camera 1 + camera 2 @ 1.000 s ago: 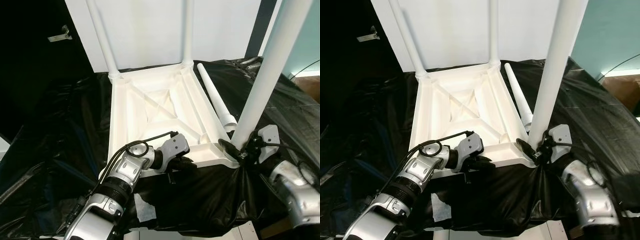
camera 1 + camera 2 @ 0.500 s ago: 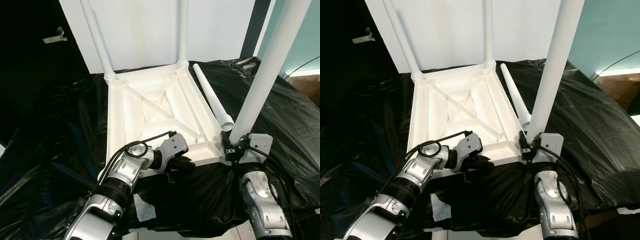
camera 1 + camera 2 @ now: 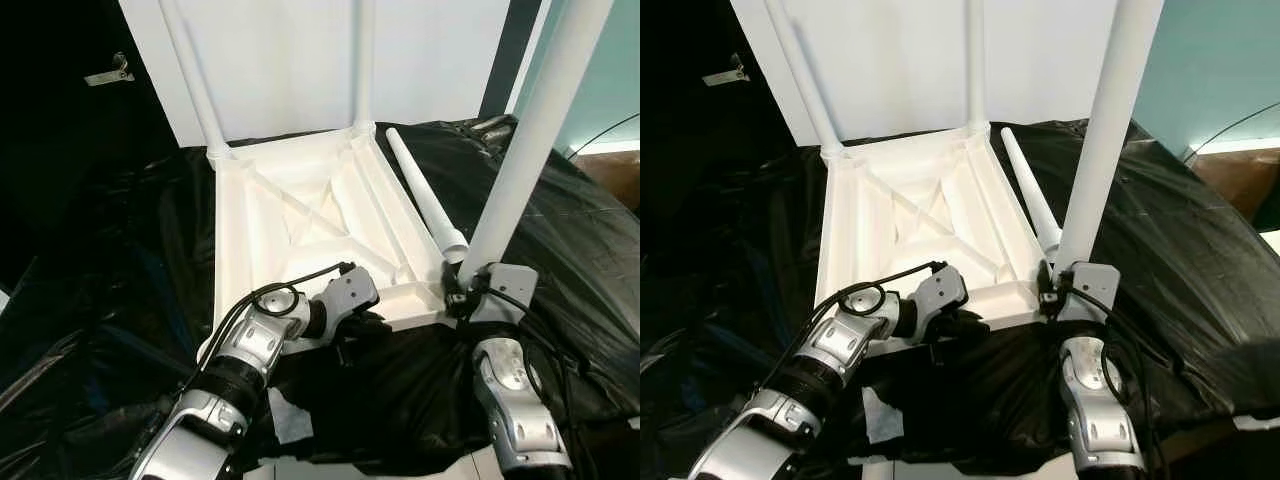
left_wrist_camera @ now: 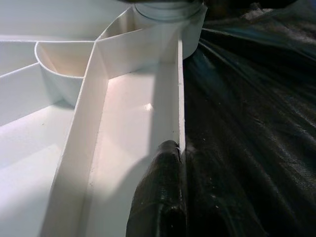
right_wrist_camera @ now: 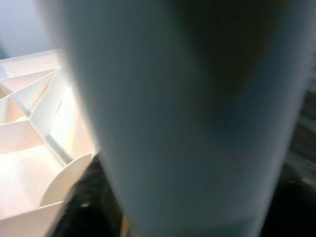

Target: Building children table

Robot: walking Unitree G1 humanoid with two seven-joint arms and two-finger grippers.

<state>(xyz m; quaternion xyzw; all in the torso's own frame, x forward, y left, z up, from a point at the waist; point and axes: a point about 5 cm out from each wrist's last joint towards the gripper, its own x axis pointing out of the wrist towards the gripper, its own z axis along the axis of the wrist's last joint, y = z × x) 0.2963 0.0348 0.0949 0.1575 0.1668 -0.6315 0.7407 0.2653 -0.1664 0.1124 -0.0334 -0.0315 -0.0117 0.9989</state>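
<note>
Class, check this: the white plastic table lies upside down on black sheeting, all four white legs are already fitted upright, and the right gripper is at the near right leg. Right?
Not quite. In the left eye view three white legs stand upright; a fourth white tapered leg lies loose on the black plastic sheeting beside the upturned white plastic table. The right gripper is at the near right leg.

surface: black plastic sheet (image 3: 120, 300) | on it: upturned white table (image 3: 300, 215), loose leg (image 3: 425, 195)

An indoor room: white wall (image 3: 290, 60), teal wall (image 3: 1210, 70); black plastic sheeting (image 3: 110, 250) spread as workspace.
</note>
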